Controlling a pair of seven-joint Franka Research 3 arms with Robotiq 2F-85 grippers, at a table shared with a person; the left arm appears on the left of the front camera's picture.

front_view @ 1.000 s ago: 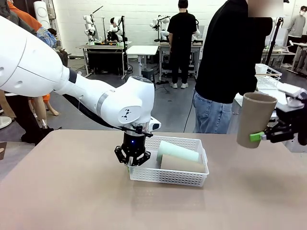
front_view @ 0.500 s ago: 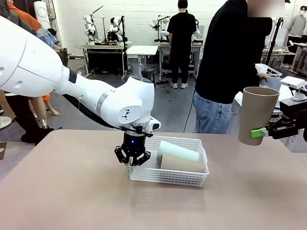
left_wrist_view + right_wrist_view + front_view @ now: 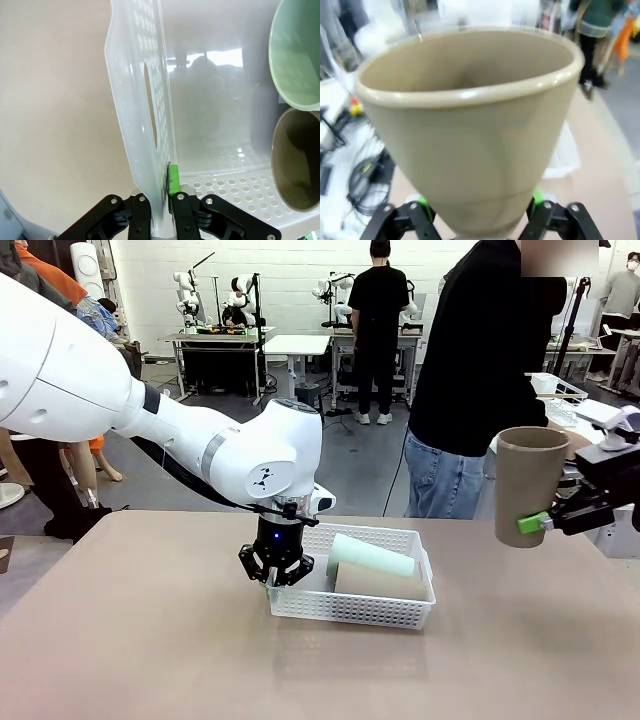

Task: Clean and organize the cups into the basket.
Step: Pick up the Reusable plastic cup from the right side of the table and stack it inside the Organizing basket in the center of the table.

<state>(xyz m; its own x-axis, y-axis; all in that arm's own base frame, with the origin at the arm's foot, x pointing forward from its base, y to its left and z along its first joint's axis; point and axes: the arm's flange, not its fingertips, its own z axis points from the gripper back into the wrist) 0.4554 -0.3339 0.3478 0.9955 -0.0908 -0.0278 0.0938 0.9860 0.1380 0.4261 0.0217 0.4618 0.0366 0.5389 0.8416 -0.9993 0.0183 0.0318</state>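
The white basket (image 3: 352, 608) sits mid-table. A mint cup (image 3: 370, 555) and a tan cup (image 3: 383, 584) lie side by side in it. My left gripper (image 3: 276, 568) is shut on the basket's left end wall. In the left wrist view that gripper (image 3: 161, 192) pinches the lattice wall (image 3: 139, 75) beside the handle cut-out, with the mint cup (image 3: 295, 55) and the tan cup (image 3: 297, 160) showing their open mouths. At the right my right gripper (image 3: 548, 520) is shut on another tan cup (image 3: 528, 485), upright above the table's right edge. That cup (image 3: 470, 125) stands between green pads (image 3: 538, 196).
A person in a black top (image 3: 480, 370) stands at the far side, right of the basket. Behind the held cup a side table carries a wire rack (image 3: 560, 392). The brown tabletop (image 3: 150, 640) lies bare in front and to the left.
The right gripper's tan cup has risen slightly and now stands more upright. The left gripper and basket have not moved.
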